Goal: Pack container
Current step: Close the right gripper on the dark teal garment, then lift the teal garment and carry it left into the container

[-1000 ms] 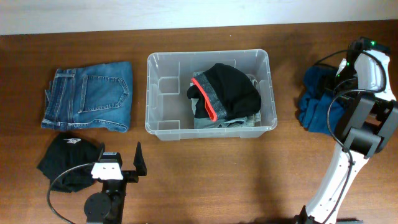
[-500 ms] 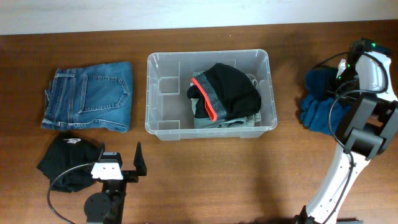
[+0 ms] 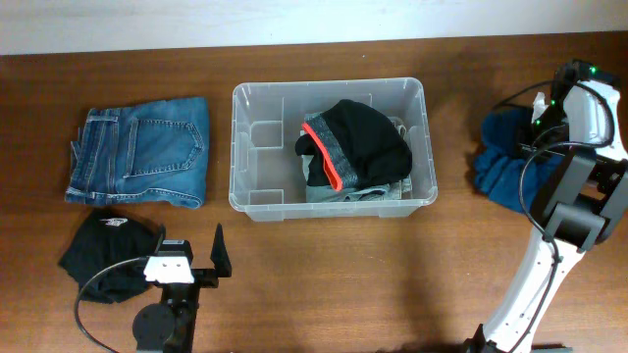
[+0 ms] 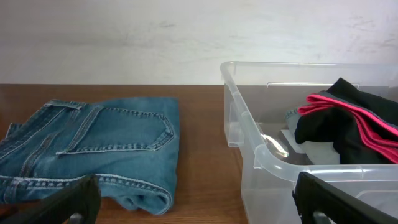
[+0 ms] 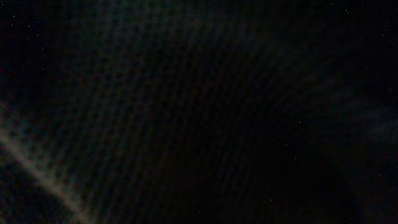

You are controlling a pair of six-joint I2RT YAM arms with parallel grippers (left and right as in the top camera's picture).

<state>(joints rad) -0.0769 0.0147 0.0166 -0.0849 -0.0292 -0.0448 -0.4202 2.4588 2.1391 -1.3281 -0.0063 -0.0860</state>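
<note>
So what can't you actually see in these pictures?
Right wrist view: almost black, only a faint weave; nothing identifiable.
Right gripper: hidden under the right arm in the overhead view, so any hold on the blue cloth is unseen.
Container floor: partly covered by the black garment, in both views.
Jeans: cut off at the left wrist view's left edge.

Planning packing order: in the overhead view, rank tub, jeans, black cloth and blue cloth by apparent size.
1. container
2. jeans
3. black cloth and blue cloth: look alike, each partly hidden, so unranked.
</note>
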